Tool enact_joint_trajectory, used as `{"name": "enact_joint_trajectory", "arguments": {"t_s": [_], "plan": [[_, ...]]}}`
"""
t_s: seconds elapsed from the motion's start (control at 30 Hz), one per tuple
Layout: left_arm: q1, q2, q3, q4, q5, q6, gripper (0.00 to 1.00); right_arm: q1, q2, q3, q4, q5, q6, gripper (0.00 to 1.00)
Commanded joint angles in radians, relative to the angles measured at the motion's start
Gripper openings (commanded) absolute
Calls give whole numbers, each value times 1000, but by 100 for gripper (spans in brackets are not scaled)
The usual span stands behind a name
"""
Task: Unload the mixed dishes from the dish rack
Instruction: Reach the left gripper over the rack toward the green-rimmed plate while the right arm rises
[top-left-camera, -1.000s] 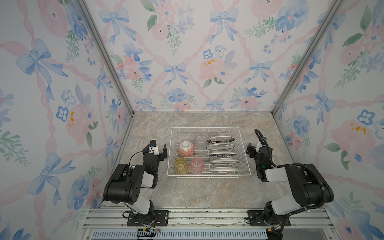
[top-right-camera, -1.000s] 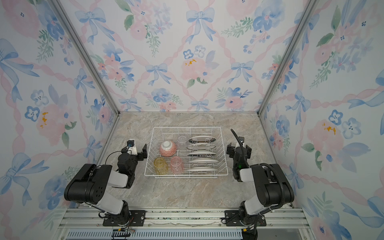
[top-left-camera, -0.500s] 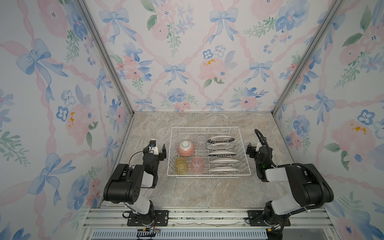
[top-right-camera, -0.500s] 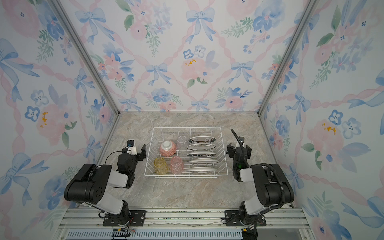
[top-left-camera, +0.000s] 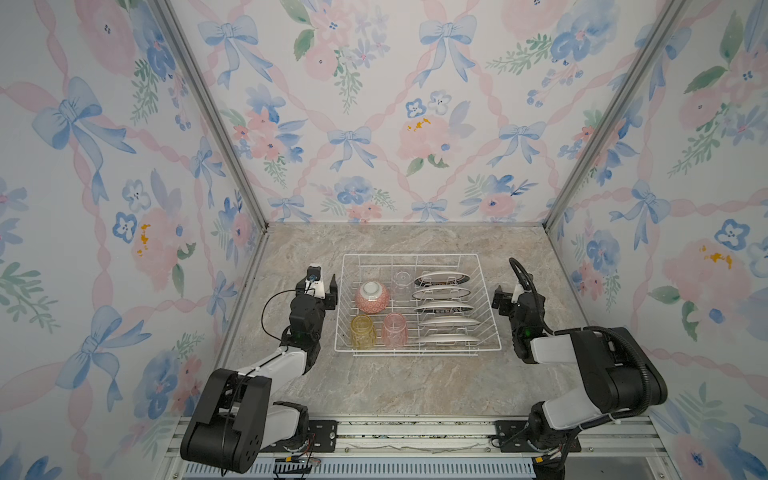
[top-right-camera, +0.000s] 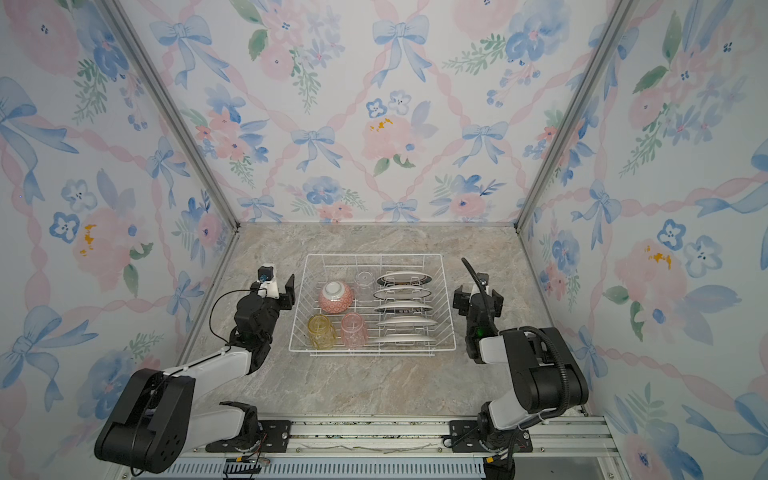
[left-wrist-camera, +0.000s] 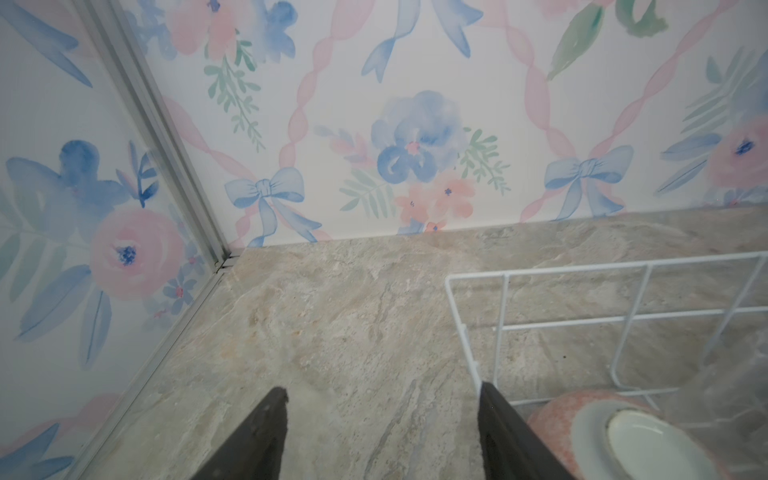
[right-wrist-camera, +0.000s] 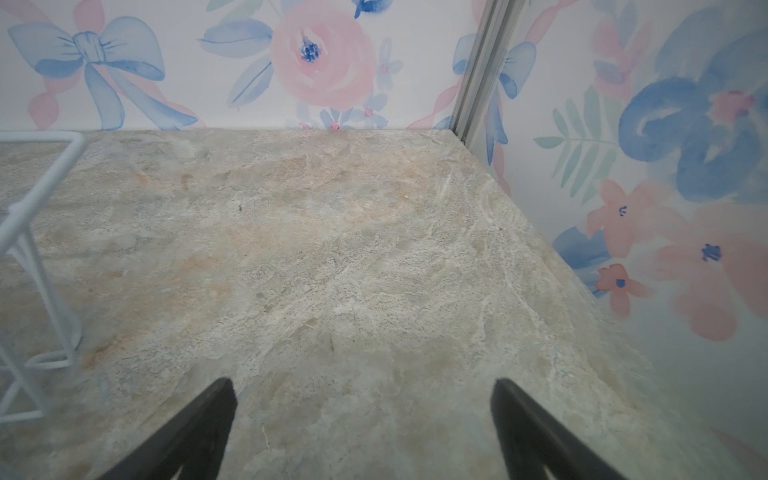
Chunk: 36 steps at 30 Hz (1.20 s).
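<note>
Presently, nothing is unloaded: plates (top-left-camera: 442, 293), bowl (top-left-camera: 372, 297) and tumblers (top-left-camera: 363, 330) are contained in the dish rack (top-left-camera: 486, 266) at the middle of the tabletop (top-left-camera: 395, 386), flanked by the left gripper (left-wrist-camera: 382, 390) and right gripper (right-wrist-camera: 362, 382), jaws parted, nothing grasped.

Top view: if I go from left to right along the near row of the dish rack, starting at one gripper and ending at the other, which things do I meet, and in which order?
left gripper → yellow tumbler → pink tumbler → nearest plate → right gripper
</note>
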Motion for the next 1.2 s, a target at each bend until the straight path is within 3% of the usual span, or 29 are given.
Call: {"name": "enact_joint_trajectory", "arguments": {"t_s": [0.0, 0.07, 0.13, 0.3, 0.37, 0.4, 0.5, 0.67, 0.77, 0.9, 0.97, 1.07, 1.17], "plan": [[-96, -67, 82, -231, -64, -2, 67, -12, 0, 21, 5, 15, 18, 95], [-166, -78, 151, -305, -92, 19, 67, -31, -34, 30, -71, -3, 42, 90], [-214, -67, 226, -356, -96, 35, 66, -29, -21, 13, -9, -7, 29, 84], [-294, 51, 467, -471, 8, 82, 62, -30, -53, 3, -9, -35, 24, 81], [-327, 120, 568, -521, 49, 122, 62, -35, -155, 79, -227, -2, 37, 82], [-341, 150, 603, -540, 65, 140, 61, -54, -206, 132, -369, -28, 51, 82], [-383, 249, 725, -605, 106, 225, 59, -86, -310, 227, -515, -119, 57, 79], [-411, 390, 893, -766, 198, 317, 49, -72, -409, 453, -944, -233, 165, 80], [-424, 423, 950, -855, 260, 357, 46, -42, -464, 489, -1052, -314, 178, 79], [-433, 425, 971, -898, 368, 402, 46, 14, -504, 517, -1137, -342, 164, 79], [-440, 435, 999, -937, 417, 417, 42, 36, -502, 532, -1165, -350, 164, 79], [-462, 456, 1048, -1007, 438, 438, 32, 63, -494, 537, -1175, -351, 168, 78], [-499, 462, 1056, -1031, 384, 488, 28, 75, -494, 537, -1172, -351, 172, 78]]}}
